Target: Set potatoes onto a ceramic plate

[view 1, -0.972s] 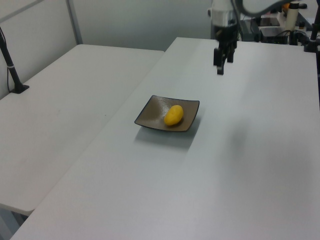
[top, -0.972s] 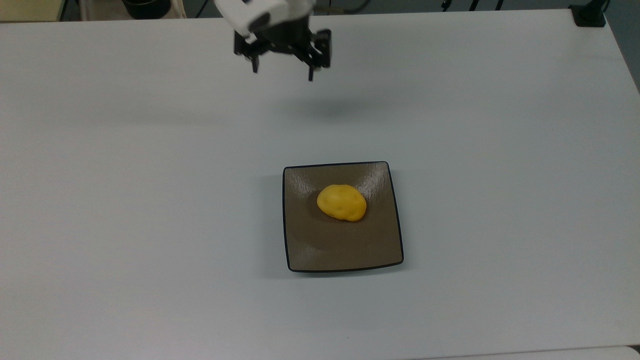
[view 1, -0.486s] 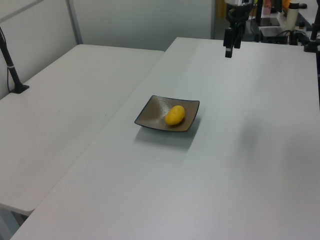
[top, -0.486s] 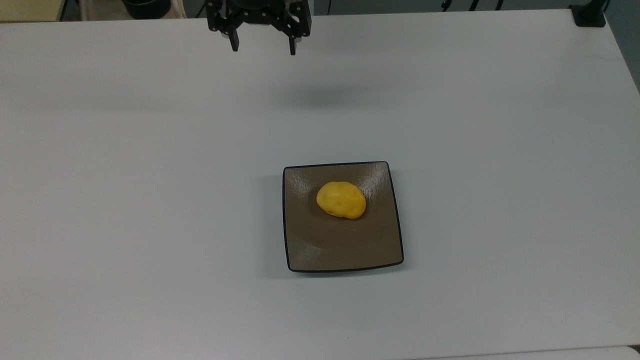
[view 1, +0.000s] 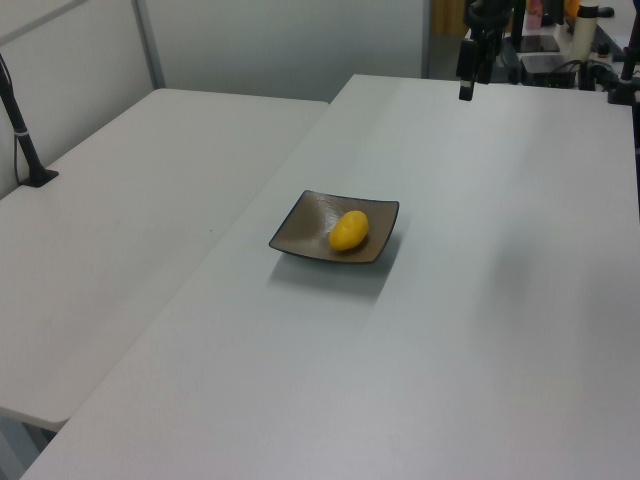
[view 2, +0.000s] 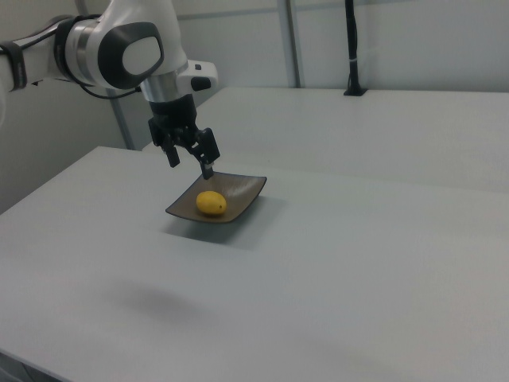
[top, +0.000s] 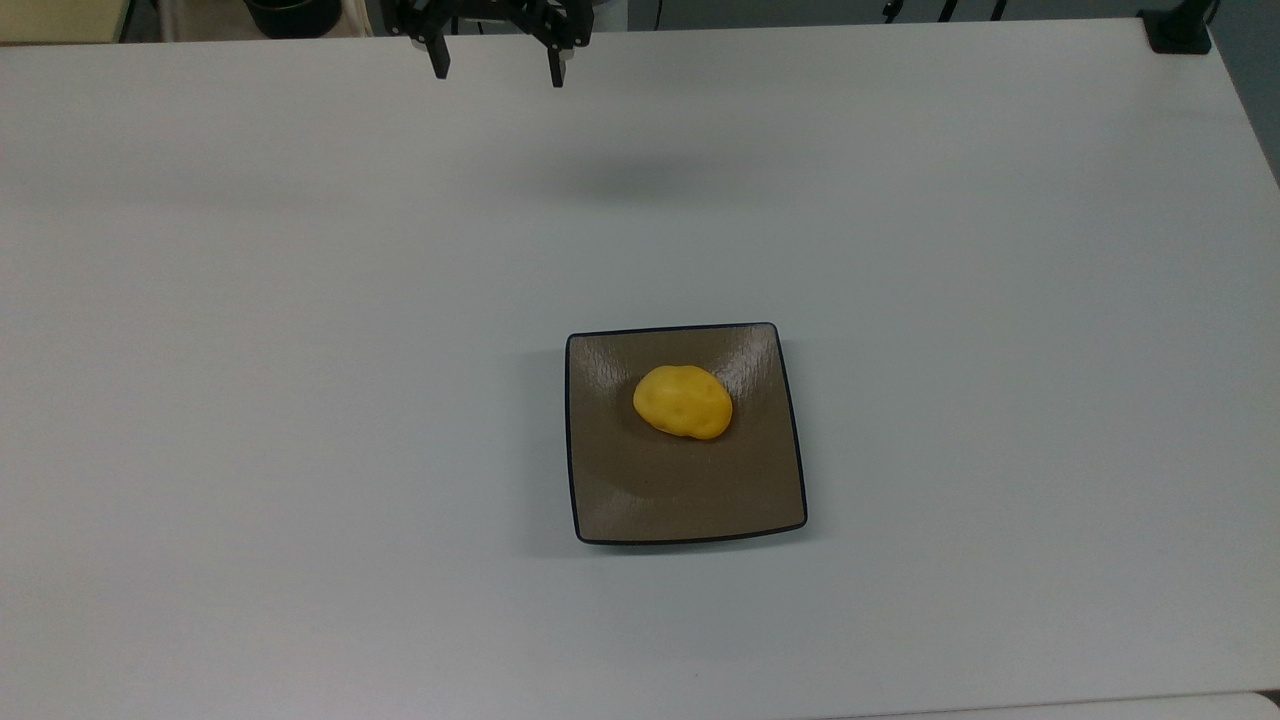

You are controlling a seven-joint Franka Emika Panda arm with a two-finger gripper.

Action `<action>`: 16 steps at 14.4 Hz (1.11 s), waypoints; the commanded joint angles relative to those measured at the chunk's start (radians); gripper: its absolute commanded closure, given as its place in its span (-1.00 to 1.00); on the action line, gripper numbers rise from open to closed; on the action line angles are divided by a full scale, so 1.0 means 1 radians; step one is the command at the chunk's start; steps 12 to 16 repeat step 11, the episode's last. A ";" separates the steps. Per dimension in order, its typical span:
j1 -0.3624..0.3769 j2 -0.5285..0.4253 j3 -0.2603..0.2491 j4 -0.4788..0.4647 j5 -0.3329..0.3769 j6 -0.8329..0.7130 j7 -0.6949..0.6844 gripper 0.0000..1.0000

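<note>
A bright yellow potato (top: 683, 401) lies on the square brown ceramic plate (top: 680, 490), a little toward the plate's far side in the top view. The same potato (view 1: 348, 230) and plate (view 1: 305, 222) sit mid-table in the left view, and the potato (view 2: 211, 203) rests on the plate (view 2: 242, 193) in the right view. My gripper (top: 496, 68) hangs high above the table's far edge at the top of the top view, open and empty, well away from the plate. The gripper (view 2: 189, 163) and the gripper (view 1: 466, 88) are also seen raised.
The white table (top: 300, 400) stretches widely around the plate. A second white table (view 1: 120, 230) adjoins it at the left view's left. A black post base (top: 1178, 30) stands at the top view's top right corner. The white arm (view 2: 119, 52) reaches in from the right view's left.
My open gripper has risen and drawn back toward the table's far edge, away from the plate. The potato shifted slightly on the plate, then stayed put.
</note>
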 commanded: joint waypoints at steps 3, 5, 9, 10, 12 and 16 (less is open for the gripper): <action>0.013 -0.025 0.005 -0.035 0.015 0.018 -0.028 -1.00; 0.008 -0.023 0.005 -0.037 0.015 0.020 -0.039 -1.00; 0.005 -0.023 0.002 -0.037 0.013 0.012 -0.051 -1.00; 0.005 -0.023 0.002 -0.037 0.013 0.012 -0.051 -1.00; 0.007 -0.022 0.002 -0.038 0.010 0.012 -0.051 -1.00; 0.007 -0.022 0.002 -0.038 0.010 0.012 -0.051 -1.00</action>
